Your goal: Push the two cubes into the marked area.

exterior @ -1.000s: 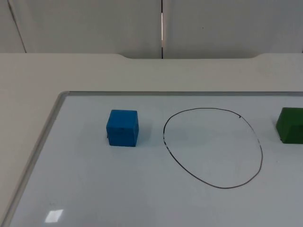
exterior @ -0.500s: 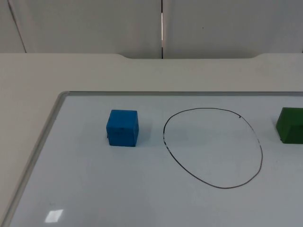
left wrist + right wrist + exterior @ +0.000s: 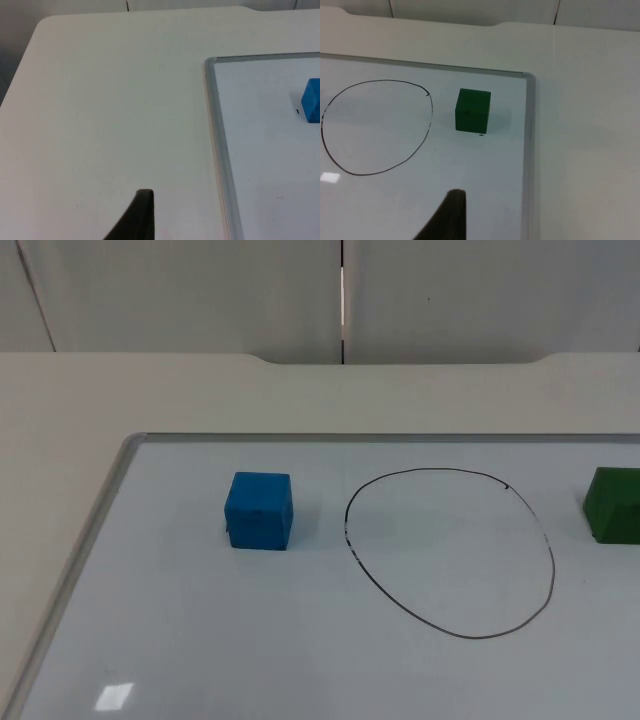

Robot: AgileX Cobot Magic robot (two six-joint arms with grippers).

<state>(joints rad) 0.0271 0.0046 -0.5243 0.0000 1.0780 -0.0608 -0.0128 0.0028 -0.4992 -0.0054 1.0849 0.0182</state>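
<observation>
Blue cube (image 3: pixel 259 511): sits on the whiteboard, to the left of the drawn outline and apart from it, with a strip of bare board between its right face and the line. It stands flat and square to the board. The left wrist view catches its left part (image 3: pixel 312 100), near the board's far-left corner.

Green cube (image 3: pixel 615 505): sits on the whiteboard to the right of the outline, outside it, cut off by the picture's right edge in the top view. In the right wrist view it (image 3: pixel 472 110) stands just beside the outline's right side, not touching the line, and a little way in from the board's right frame.

Marked area (image 3: pixel 450 552): a hand-drawn black loop, roughly egg-shaped, on the board between the two cubes. Nothing lies inside it. The right wrist view shows it (image 3: pixel 375 127) to the left of the green cube.

Whiteboard (image 3: pixel 200 640): white surface with a thin grey metal frame, lying flat on the table top (image 3: pixel 150 390); its far-left corner is rounded.

Left gripper: one black fingertip (image 3: pixel 137 217) hangs over the bare table, left of the board's frame and well apart from the blue cube. It cannot be told whether the fingers are parted or closed.

Right gripper: one black fingertip (image 3: pixel 447 217) hangs over the board, nearer than the green cube and clear of it. Whether it is released or clenched cannot be told.

Partition wall (image 3: pixel 200 290): grey panels beyond the table's far edge.
</observation>
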